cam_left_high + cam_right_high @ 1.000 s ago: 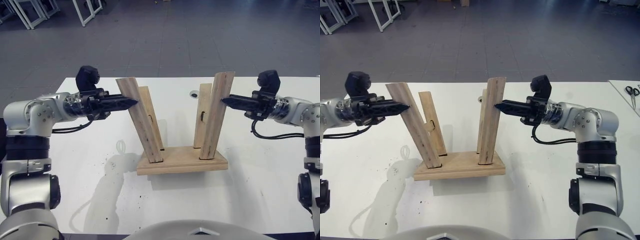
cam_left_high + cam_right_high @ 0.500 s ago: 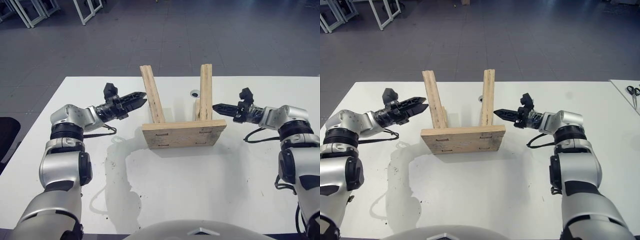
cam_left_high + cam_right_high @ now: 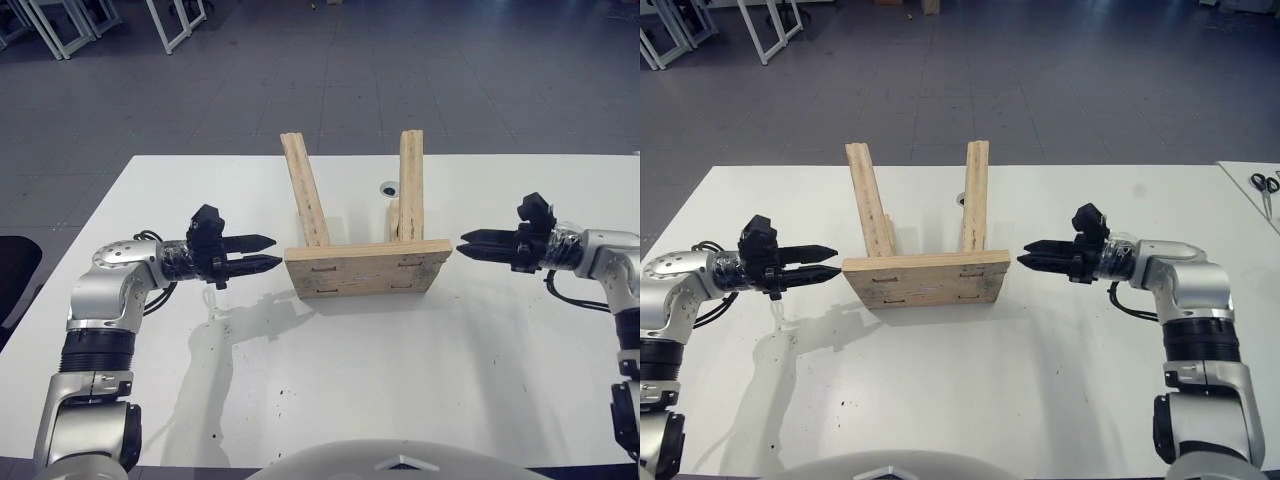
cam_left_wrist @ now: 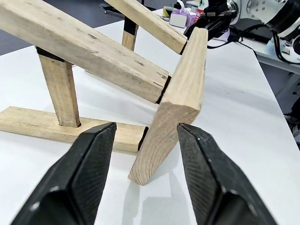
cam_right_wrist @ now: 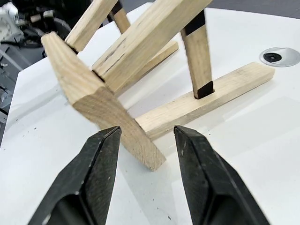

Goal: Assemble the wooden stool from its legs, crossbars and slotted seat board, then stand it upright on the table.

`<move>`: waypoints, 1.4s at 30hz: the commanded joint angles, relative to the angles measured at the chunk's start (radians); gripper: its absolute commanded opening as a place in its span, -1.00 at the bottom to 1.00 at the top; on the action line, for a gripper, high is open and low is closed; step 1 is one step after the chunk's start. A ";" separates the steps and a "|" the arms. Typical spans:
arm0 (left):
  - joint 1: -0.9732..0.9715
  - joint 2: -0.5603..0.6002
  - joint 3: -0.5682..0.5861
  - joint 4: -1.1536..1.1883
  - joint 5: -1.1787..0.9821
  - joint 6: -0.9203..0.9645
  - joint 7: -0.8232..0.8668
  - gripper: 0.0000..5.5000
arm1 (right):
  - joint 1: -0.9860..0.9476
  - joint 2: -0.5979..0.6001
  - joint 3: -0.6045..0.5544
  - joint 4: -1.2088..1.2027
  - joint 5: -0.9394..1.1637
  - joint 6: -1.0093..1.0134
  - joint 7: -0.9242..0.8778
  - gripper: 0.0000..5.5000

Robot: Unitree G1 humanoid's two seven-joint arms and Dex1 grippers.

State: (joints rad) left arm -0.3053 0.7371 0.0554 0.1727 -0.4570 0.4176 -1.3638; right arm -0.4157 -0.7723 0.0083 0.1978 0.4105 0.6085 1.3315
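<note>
- At mid-worktop (image 3: 400, 380): stool (image 3: 340, 262) on its side; seat board (image 3: 390, 268) on edge; legs (image 3: 412, 185) pointing away
- Probably rigid, light; joints may be loose; best gripped at the seat board's ends
- Both jaws: released, empty, flanking those ends

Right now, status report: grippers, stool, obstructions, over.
Left gripper, right gripper open, flanking the seat board. Stool assembled, lying on its side, not upright. Grommet behind it, off the path.
</note>
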 commanded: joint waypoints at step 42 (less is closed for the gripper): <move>-0.798 -0.010 -0.089 0.514 -0.500 1.197 0.019 -0.17 | -0.375 0.293 -0.432 0.142 0.775 1.006 -0.470 -0.53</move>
State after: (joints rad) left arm -0.9298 0.8177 -0.0014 0.4240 -0.9238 1.5739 -1.4746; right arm -0.6316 -0.6125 -0.3255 0.1758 1.1214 1.5660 1.0958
